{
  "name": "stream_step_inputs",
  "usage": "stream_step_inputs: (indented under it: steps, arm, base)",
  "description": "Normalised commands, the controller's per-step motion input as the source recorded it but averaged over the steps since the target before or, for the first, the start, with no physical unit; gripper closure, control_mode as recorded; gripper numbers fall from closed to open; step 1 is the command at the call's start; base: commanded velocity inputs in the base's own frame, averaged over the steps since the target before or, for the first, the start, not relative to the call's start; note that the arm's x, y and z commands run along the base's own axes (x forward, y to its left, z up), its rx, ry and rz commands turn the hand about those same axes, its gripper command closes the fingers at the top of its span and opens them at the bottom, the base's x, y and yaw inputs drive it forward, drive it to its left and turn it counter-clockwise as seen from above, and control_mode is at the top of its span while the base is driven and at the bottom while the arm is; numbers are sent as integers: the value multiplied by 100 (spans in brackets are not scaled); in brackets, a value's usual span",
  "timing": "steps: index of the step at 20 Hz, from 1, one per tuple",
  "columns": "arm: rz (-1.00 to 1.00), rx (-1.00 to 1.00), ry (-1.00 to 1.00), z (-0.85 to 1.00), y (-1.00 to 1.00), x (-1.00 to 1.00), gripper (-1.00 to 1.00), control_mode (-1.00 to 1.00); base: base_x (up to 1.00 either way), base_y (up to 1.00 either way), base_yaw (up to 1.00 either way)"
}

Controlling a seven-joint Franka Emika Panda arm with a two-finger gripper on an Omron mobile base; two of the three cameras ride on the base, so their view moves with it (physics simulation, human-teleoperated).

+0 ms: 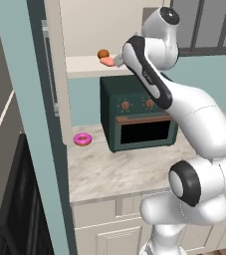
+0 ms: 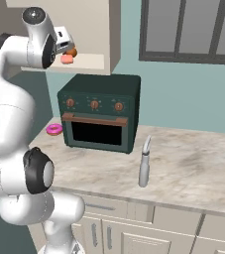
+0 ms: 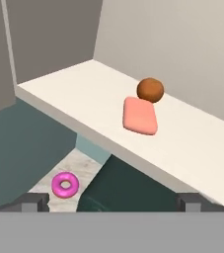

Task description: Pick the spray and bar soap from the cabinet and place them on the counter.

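Note:
The salmon-pink bar soap (image 3: 140, 115) lies flat on the cream shelf (image 3: 59, 94) of the open cabinet (image 1: 57, 74), just in front of a small orange-brown ball (image 3: 150, 89). My gripper (image 3: 112, 202) hovers in front of the shelf edge, a short way from the soap, open with nothing between its fingertips. From the right base view the hand (image 2: 64, 42) sits just above and left of the bar soap (image 2: 67, 59). The grey spray (image 2: 144, 166) stands upright on the beige counter (image 2: 193, 163), right of the oven.
A dark-green oven (image 1: 137, 117) stands on the counter right under the shelf. A pink ring donut (image 1: 82, 139) lies left of it. The cabinet's side wall (image 3: 49, 34) and back wall close in the shelf. A window (image 2: 188, 30) is at the back right.

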Motion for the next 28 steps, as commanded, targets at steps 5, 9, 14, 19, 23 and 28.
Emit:
stream_step_inputs:
  steps: [5, 9, 14, 19, 23, 28]
  arm:
    - [0, 0, 1, -4, 7, 26, -100, -100]
    - [0, 0, 0, -11, 4, 22, -100, -100]
    - [0, 0, 0, -18, 0, 14, -100, -100]
    - [0, 0, 0, -1, 4, 22, -100, -100]
    - [0, 0, 0, 0, 9, 32, -100, -100]
    - [0, 0, 0, 0, 8, 28, -100, -100]
  base:
    - [0, 0, 0]
    - [0, 0, 0]
    - [0, 0, 0]
    - [0, 0, 0]
    - [0, 0, 0]
    - [0, 0, 0]
